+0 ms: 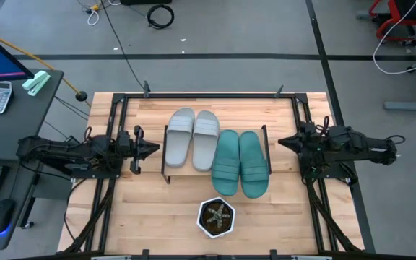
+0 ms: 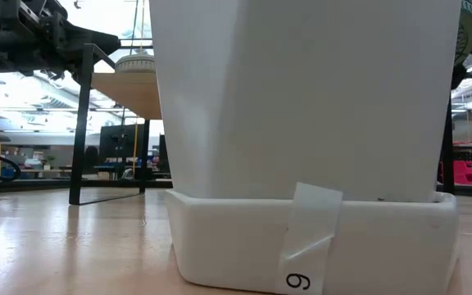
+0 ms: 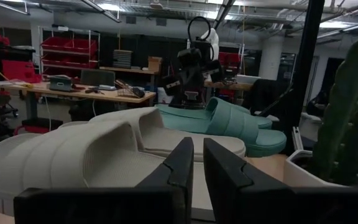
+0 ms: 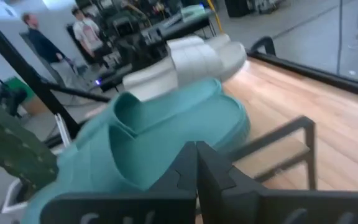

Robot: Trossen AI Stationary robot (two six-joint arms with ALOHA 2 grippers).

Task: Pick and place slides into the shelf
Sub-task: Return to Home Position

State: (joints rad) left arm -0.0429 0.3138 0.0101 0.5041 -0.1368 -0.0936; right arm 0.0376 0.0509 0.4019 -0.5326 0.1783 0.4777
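You have a big wooden table (image 1: 146, 209), and the shelf (image 1: 183, 172) stands in the middle of it. All four slides lie on top of the shelf, side by side, with their straps up.

The two grey slides (image 1: 181, 139) (image 1: 206, 139) touch each other on the part of the shelf nearer your left arm. The two green slides (image 1: 227, 162) (image 1: 253, 164) touch each other on the part nearer your right arm. The green ones stick out a bit over the shelf's edge, on the side where the plant is.

The plant (image 1: 216, 217) is a cactus in a white pot. It stands on the table near the shelf, just past the green slides.

Your left gripper (image 1: 150, 149) hangs near the shelf's end, by the grey slides. Its fingers (image 3: 176, 171) are almost together, with only a thin slit between them, and they hold nothing.

Your right gripper (image 1: 280, 141) hangs near the shelf's other end, by the green slides. Its fingers (image 4: 213, 171) are pressed together and hold nothing.
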